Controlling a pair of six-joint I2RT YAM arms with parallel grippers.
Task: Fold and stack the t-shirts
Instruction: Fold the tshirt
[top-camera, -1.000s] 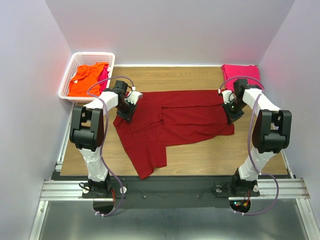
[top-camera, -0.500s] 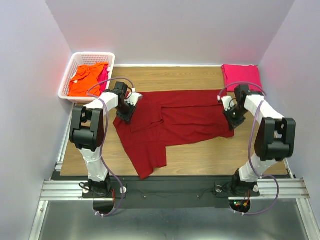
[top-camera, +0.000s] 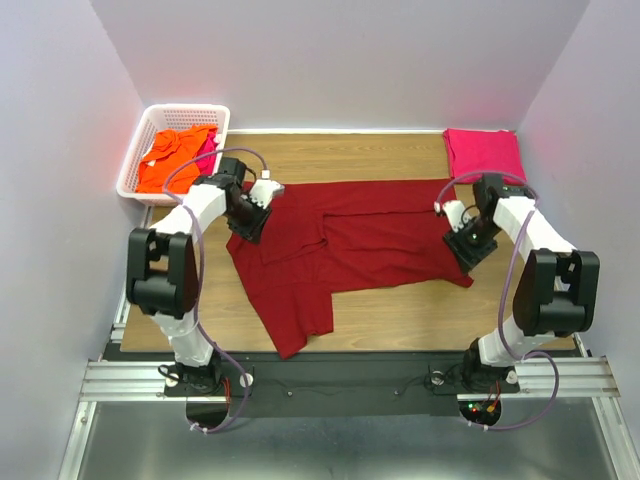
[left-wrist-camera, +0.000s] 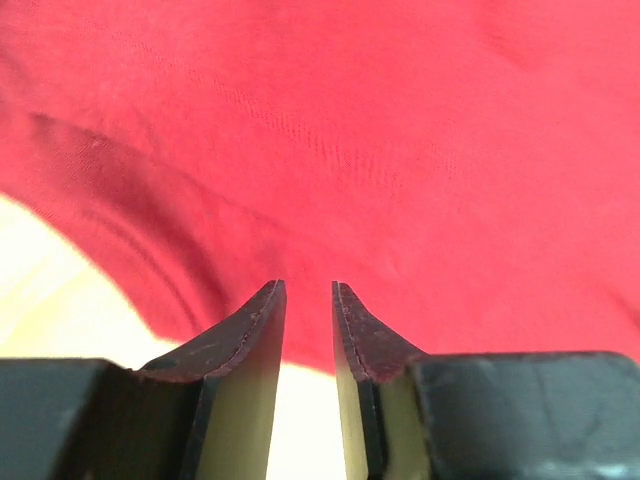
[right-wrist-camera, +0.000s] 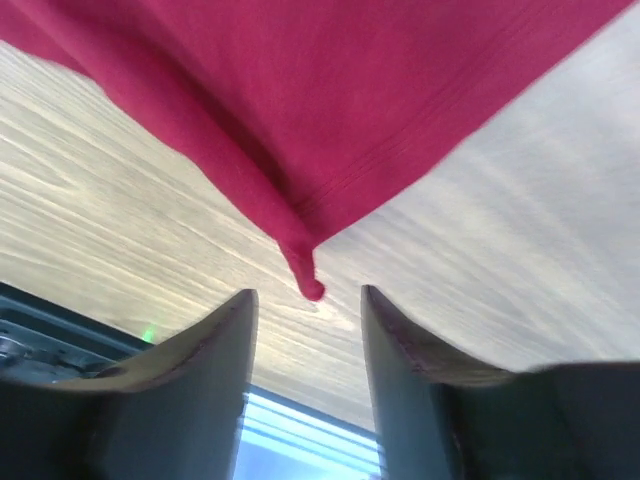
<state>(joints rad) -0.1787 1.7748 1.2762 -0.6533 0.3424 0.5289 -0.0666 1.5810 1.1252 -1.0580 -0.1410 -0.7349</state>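
Right gripper (right-wrist-camera: 305, 295) gapes with the dark red shirt (top-camera: 350, 240) corner (right-wrist-camera: 309, 286) just between its jaw tips, unheld; left gripper (left-wrist-camera: 308, 290) is a bare slit, cloth beyond its tips: close now and you may nip only hem, which slips out on lifting.

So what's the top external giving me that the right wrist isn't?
Only top external: the whole dark red t-shirt spread half-folded, the white basket holding an orange t-shirt, the folded pink t-shirt at the far right corner, and the left fingers on the shirt's left edge. Only right wrist: the right fingers stand open, a twisted cloth corner between them, unclamped. Both: dark red cloth on the wooden table.
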